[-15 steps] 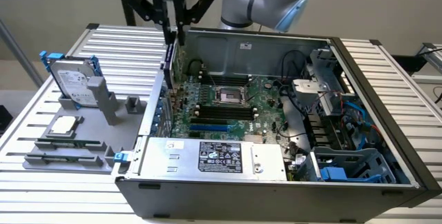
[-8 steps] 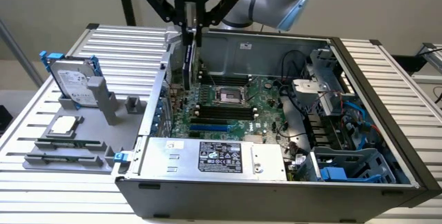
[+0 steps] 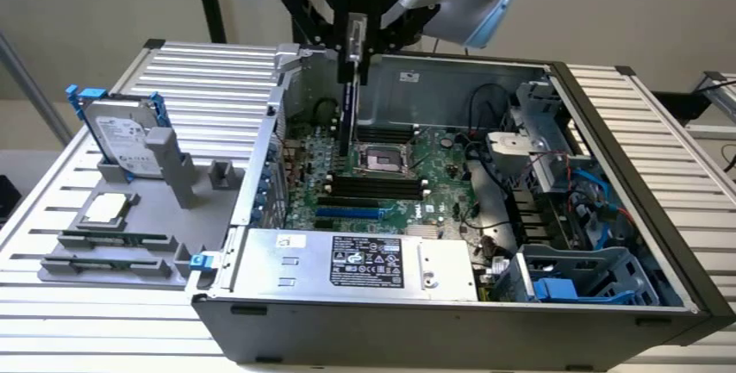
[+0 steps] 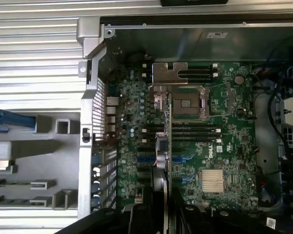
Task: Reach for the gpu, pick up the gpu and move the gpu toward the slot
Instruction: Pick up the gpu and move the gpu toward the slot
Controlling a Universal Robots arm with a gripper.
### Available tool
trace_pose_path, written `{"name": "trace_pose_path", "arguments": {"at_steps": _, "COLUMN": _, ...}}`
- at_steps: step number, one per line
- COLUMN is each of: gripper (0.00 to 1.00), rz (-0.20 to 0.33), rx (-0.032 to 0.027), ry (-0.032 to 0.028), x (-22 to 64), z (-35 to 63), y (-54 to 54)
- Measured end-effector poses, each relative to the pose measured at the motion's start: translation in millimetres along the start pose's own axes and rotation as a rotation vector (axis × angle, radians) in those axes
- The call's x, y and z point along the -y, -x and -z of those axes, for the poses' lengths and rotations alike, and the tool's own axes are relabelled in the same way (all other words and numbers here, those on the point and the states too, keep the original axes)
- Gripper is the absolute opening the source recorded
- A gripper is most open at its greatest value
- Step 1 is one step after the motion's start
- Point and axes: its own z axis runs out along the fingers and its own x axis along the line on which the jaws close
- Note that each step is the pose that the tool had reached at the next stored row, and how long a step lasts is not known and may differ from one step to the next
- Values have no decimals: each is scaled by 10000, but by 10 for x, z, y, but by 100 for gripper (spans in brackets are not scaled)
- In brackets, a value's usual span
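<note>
Dark when seen edge-on, the gpu is held upright in the pincer above the open computer case, its lower edge hanging over the motherboard near the case's rear wall, on the exterior view's left part of the board. In the wrist view the card appears as a thin vertical strip with a silver bracket at its far end, running across the board beside the CPU socket and the black memory slots. The pincer is closed on the card's upper edge; the fingers are seen clamped on either side of it. Reaching and picking up are judged complete: the card is clear of the grey fixture on the slatted bench, where the hard drive in a blue frame and the memory sticks are left standing. The transfer toward the slot is judged well advanced, since the card is already inside the case outline and over the board. Contact with any slot is not seen; the card's lower edge appears apart from the blue expansion slots. Whether it is aligned with the intended slot cannot be told.
</note>
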Motion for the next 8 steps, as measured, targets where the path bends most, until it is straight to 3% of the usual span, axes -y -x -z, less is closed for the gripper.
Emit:
{"name": "trace_pose_path", "arguments": {"at_steps": 4, "gripper": 26, "rz": -8, "rx": -76, "ry": -4, "x": -5, "z": -44, "y": 185}}
{"name": "trace_pose_path", "arguments": {"at_steps": 8, "gripper": 26, "rz": -6, "rx": -106, "ry": -13, "x": -6, "z": -100, "y": 366}}
